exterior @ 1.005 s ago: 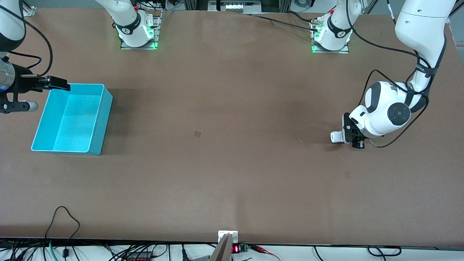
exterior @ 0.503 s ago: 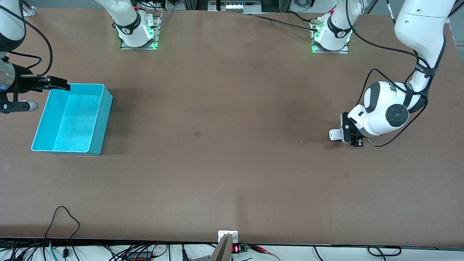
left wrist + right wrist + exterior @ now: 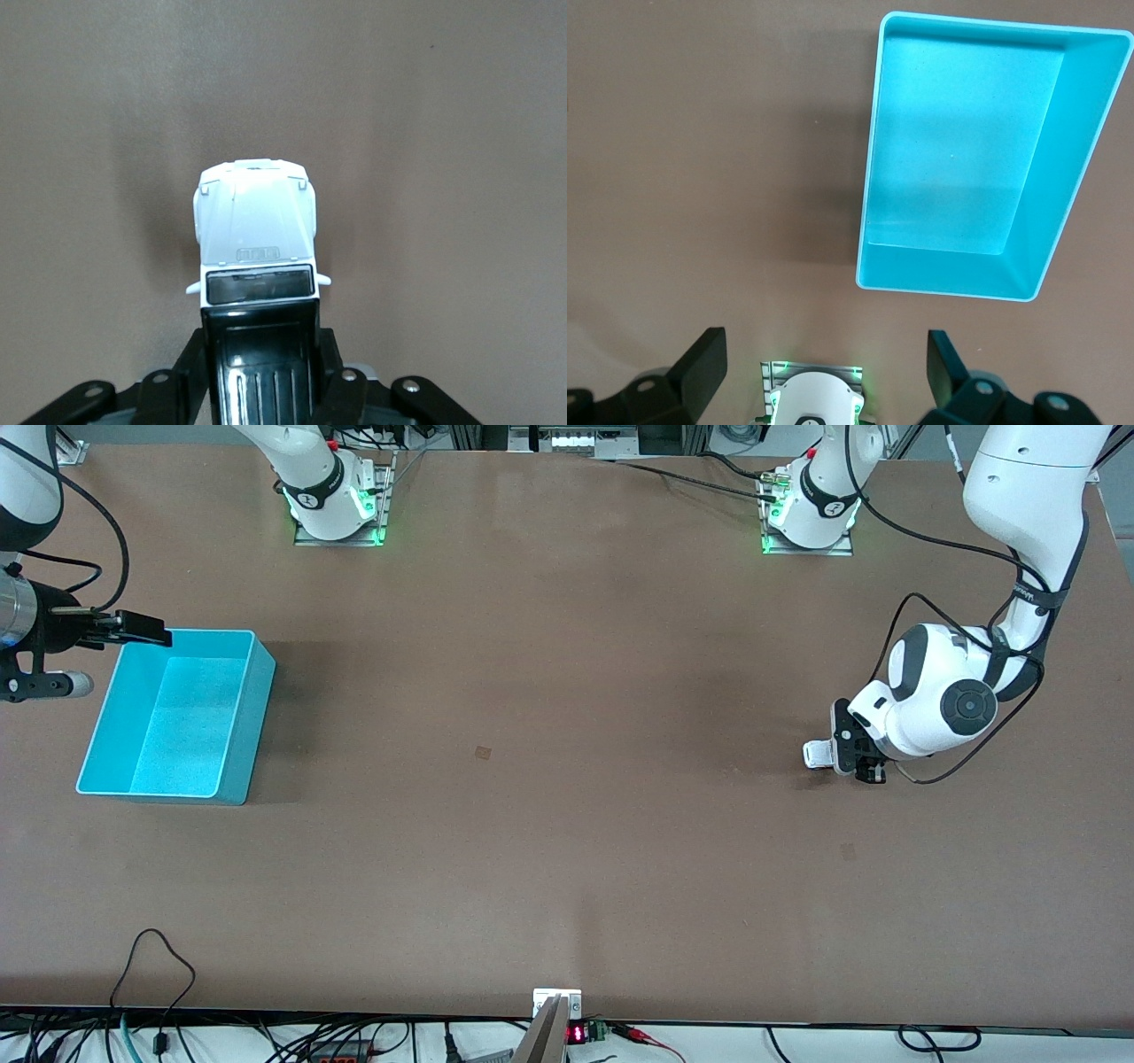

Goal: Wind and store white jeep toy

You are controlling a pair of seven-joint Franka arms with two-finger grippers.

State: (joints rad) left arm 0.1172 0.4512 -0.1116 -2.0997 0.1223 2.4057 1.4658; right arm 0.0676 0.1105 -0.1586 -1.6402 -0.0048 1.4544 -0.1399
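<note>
Left gripper [image 3: 852,755] – clamped on the white jeep toy [image 3: 255,237], low at the table, well apart from the cyan bin [image 3: 177,716], likely for winding | right gripper [image 3: 824,359] – fingers apart, waiting beside bin | bin empty

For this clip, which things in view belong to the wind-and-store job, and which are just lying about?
Part of the job:
- white jeep toy, gripped at its rear by the shut left end effector, toward the left arm's end of the table
- cyan bin, nothing in it
- right end effector, open, waiting beside the bin

Just lying about:
- loose black cable at the table edge nearest the front camera
</note>
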